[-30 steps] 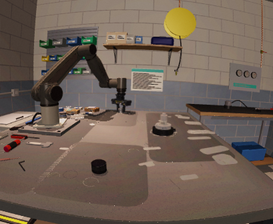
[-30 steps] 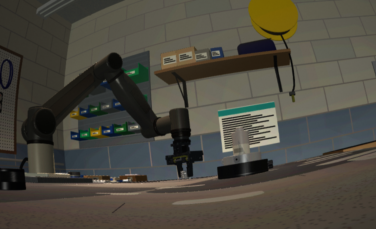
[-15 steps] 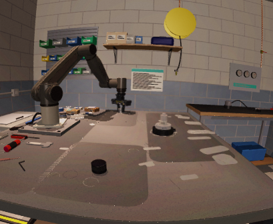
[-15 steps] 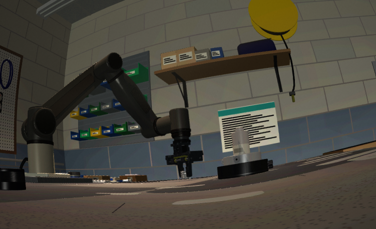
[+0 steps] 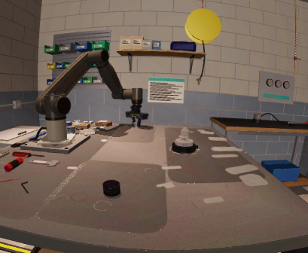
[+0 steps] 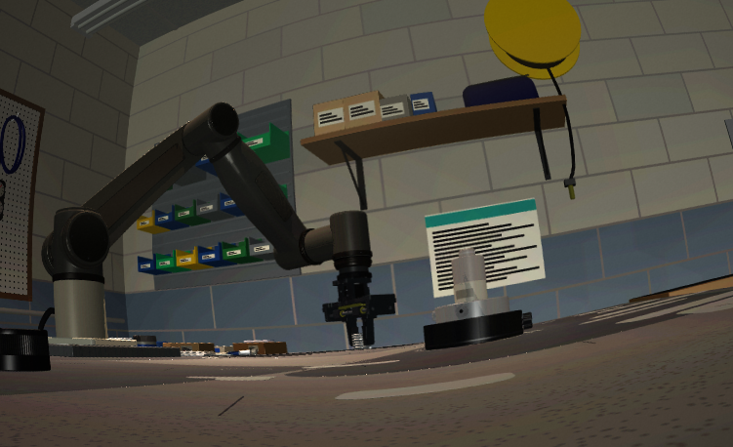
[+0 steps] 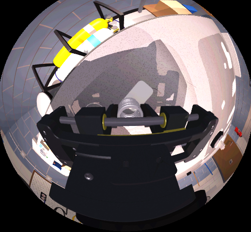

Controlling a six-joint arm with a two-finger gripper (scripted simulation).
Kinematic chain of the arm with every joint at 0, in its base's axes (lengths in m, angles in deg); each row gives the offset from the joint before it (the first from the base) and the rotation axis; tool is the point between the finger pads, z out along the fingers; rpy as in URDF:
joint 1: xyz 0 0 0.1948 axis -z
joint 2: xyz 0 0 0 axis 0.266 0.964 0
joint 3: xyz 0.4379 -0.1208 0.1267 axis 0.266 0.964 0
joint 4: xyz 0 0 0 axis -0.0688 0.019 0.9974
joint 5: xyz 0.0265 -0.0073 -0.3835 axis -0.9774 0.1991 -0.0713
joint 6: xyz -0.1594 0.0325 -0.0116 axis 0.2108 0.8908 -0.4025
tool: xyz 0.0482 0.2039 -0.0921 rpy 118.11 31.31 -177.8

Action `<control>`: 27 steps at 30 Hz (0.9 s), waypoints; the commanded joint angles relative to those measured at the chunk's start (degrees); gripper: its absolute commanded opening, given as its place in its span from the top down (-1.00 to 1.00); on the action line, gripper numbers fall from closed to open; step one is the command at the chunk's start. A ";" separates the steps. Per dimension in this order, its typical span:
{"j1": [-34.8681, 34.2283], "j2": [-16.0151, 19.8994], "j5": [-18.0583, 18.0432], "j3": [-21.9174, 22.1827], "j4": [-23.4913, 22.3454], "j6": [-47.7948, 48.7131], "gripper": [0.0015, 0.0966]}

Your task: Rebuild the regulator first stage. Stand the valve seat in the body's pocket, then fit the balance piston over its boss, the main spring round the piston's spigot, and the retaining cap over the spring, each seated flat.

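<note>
The main spring, a short silver coil standing upright on the bench, sits at the far side of the table, and my gripper is closed around it right at the bench top. To the right stands the regulator body, a black round base with a pale disc and the whitish balance piston rising from its centre. The valve seat is hidden inside. The black retaining cap stands alone near the front of the bench.
The arm's base stands at the left rear with hand tools scattered in front of it. Small boxes lie to the left of the gripper, behind the arm's base. A side table and a blue crate are to the right.
</note>
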 commanded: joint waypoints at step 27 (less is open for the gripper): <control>0.00 -2.51 -2.95 -0.62 0.05 0.00 0.87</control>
